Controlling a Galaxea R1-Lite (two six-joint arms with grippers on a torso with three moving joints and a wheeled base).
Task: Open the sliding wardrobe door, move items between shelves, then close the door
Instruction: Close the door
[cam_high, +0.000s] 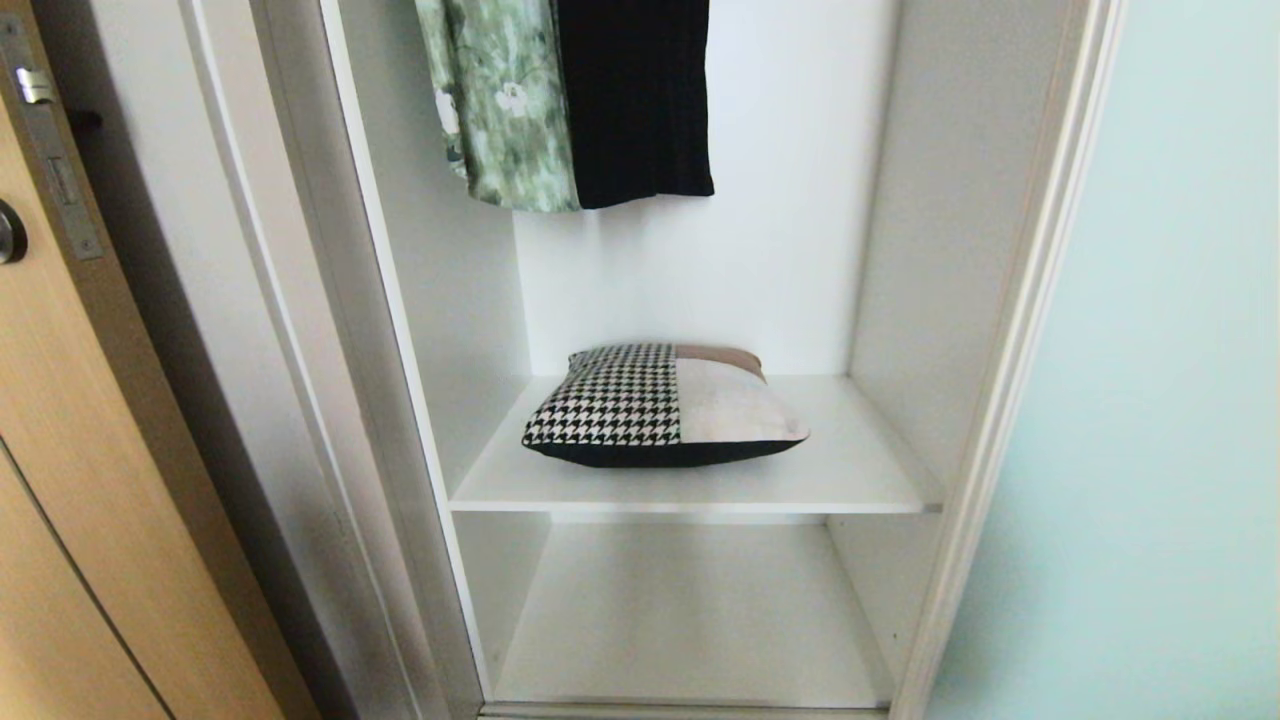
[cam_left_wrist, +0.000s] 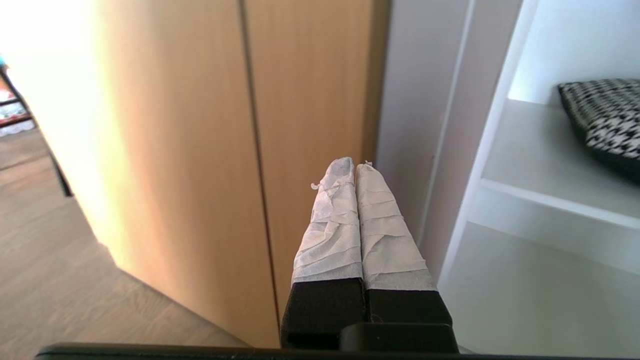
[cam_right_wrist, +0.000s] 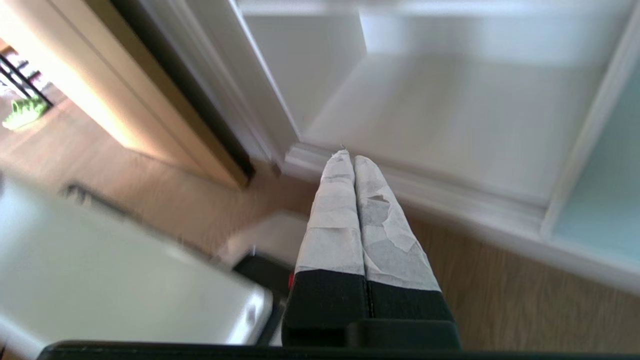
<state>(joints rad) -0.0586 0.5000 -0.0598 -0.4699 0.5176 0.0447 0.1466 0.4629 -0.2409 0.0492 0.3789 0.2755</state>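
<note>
Already slid to the frame's right, the sliding wardrobe door (cam_high: 1180, 400) left the cushion (cam_high: 665, 405) lying mid-frame on the upper shelf (cam_high: 860, 470); left tool (cam_left_wrist: 355, 172) and right tool (cam_right_wrist: 352, 164) were pinched shut, empty, so reaching unopened risked shoving the cushion backward

Open compartment; cushion (cam_high: 665, 405) mid-shelf (cam_high: 860, 470).

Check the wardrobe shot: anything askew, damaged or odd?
Nothing stands out. The cushion lies flat on the upper shelf, the green floral garment and black garment hang straight, the lower shelf is bare.
</note>
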